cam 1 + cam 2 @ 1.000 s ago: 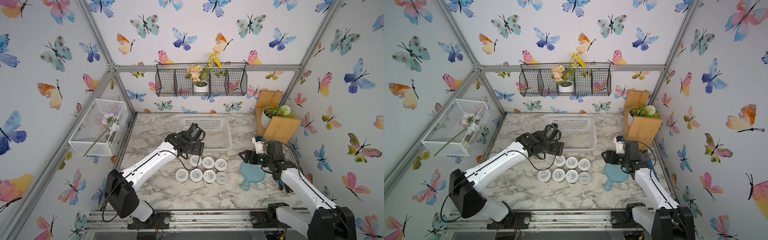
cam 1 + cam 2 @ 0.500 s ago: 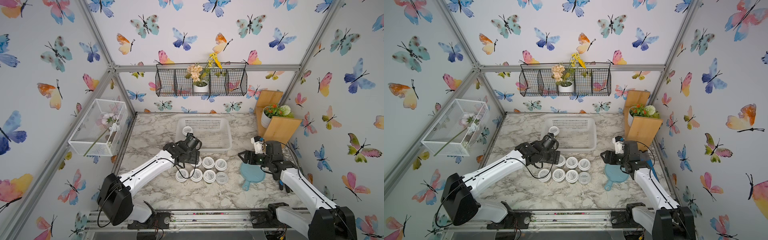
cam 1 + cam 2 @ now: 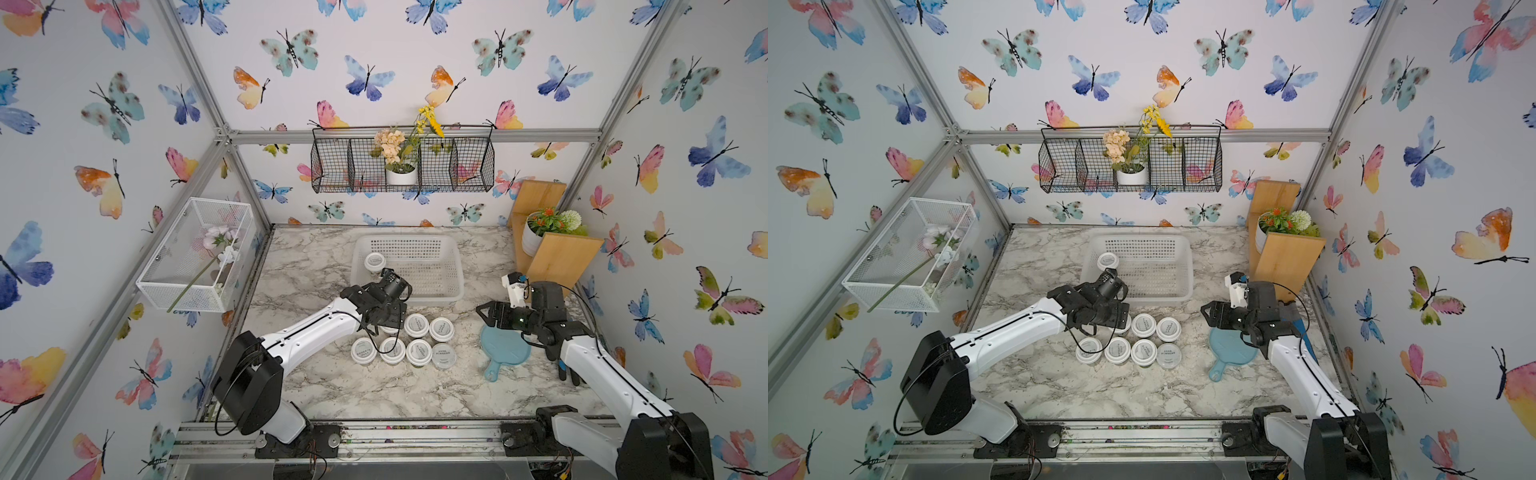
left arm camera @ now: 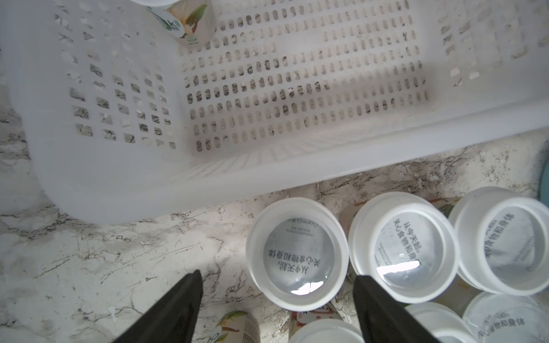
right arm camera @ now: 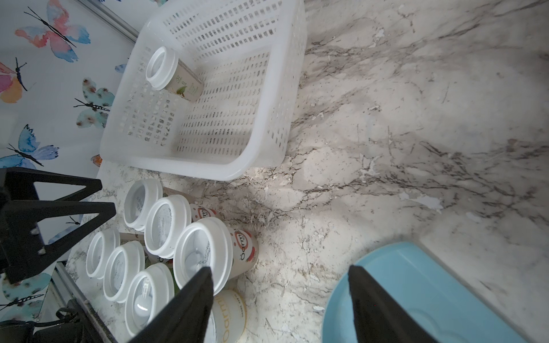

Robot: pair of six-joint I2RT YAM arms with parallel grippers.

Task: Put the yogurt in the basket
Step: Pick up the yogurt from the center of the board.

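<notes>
In both top views the black left end effector (image 3: 386, 320) is hiding its own fingertips and covering most of one small round yogurt jar (image 4: 297, 252) with a white-rimmed lid and grey printed disc. The left wrist view is cutting off the single jar (image 4: 190, 20) inside the low white perforated plastic basket (image 3: 432, 300), showing only part of its printed body.

The basket is sitting on a white bench (image 3: 332, 386) with grey marble veining, enclosed by butterfly-papered walls (image 3: 374, 75) and an aluminium frame (image 3: 415, 136).

That single jar is standing upright in the basket's far left corner. Seven yogurt jars (image 3: 417, 325), the covered one among them, are clustering on the bench just in front of the basket, in two rows. The flatter, paler lid (image 3: 444, 354) is ending the row farther from the basket. The left end effector is hovering with fingers (image 4: 178, 306) spread wide, gripping nothing, the half-covered jar lying between and just beyond their tips. The right end effector (image 5: 279, 268) is hanging open and empty beyond the basket's front right corner, over a light-blue paddle-shaped plate (image 3: 505, 347).
</notes>
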